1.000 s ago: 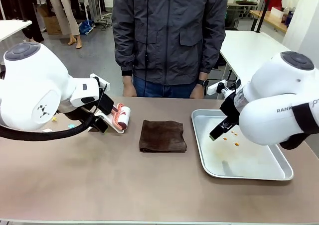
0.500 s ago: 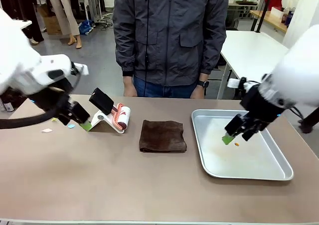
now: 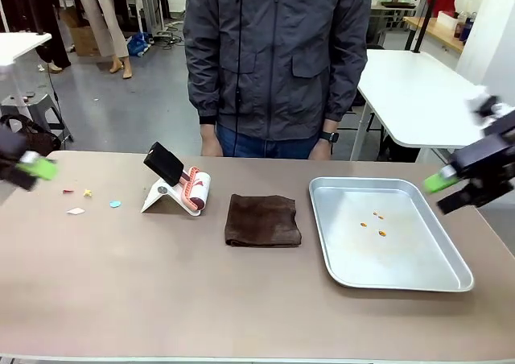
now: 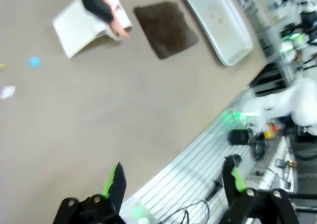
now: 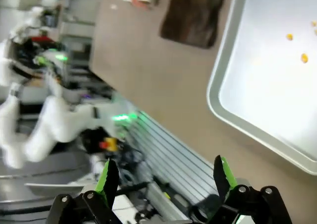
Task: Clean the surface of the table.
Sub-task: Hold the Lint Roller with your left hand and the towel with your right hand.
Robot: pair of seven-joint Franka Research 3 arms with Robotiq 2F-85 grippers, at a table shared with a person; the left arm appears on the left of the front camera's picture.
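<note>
While the left gripper (image 4: 173, 170) and right gripper (image 5: 166, 165) hang wide open and empty, wiping the matte taupe table (image 3: 161, 287) looks unstarted; next, grasp the folded dark-brown cloth (image 3: 262, 220).

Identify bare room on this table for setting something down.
Bare: the near strip of the taupe table, before the folded brown cloth and silver metal tray. Crowded: far left, coloured paper scraps beside the white lint-roller stand.

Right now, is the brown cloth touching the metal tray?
Apart. The front view shows a strip of bare table between the brown cloth and the metal tray.
</note>
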